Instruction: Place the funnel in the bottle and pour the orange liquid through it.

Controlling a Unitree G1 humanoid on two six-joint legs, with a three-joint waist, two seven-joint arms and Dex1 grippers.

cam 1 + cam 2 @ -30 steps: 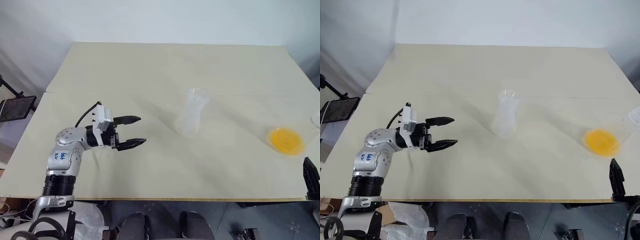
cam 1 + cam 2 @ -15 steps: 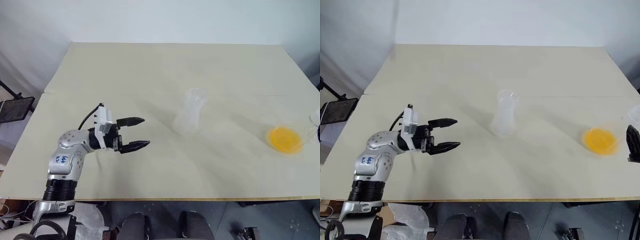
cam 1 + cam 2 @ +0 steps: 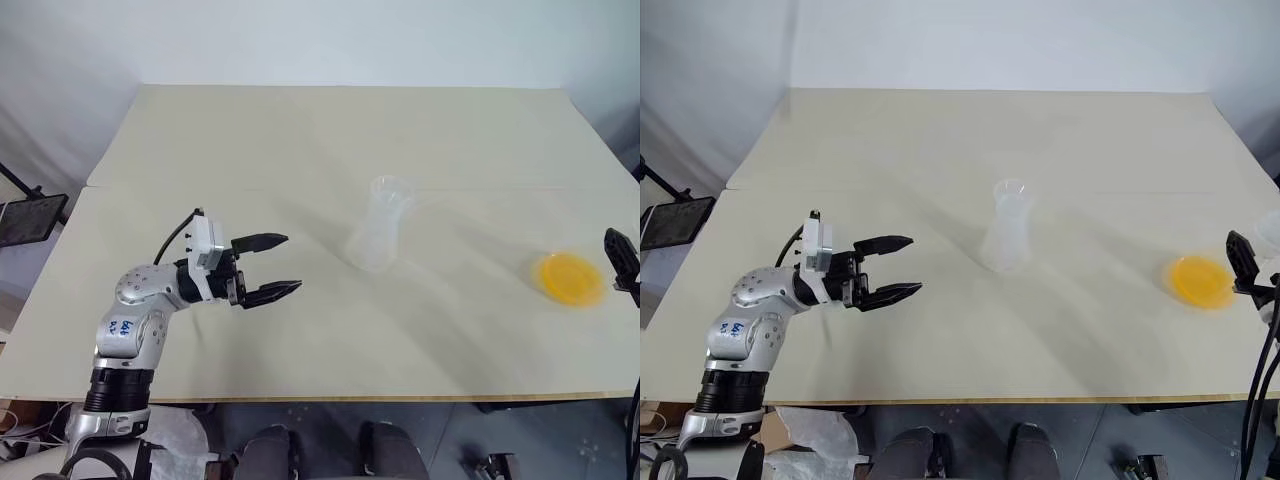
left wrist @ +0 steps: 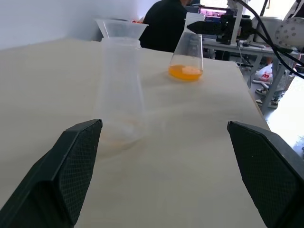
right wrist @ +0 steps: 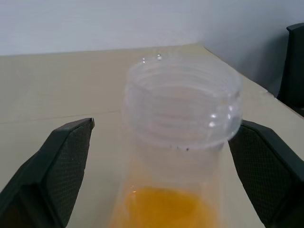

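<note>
Table (image 3: 300, 140) | funnel (image 4: 121, 28) faint atop bottle (image 4: 119, 90) | both grippers' fingers wide, empty

Soft, even light falls from above on the pale bench (image 3: 300, 150); shadows are faint and diffuse, a weak grey smear lying beside the clear bottle (image 3: 382, 225). No hard glare. The orange liquid (image 3: 570, 278) glows bright. In the right wrist view a clear threaded neck (image 5: 183, 111) is close and slightly soft. In the left wrist view the background is overexposed near a window.
</note>
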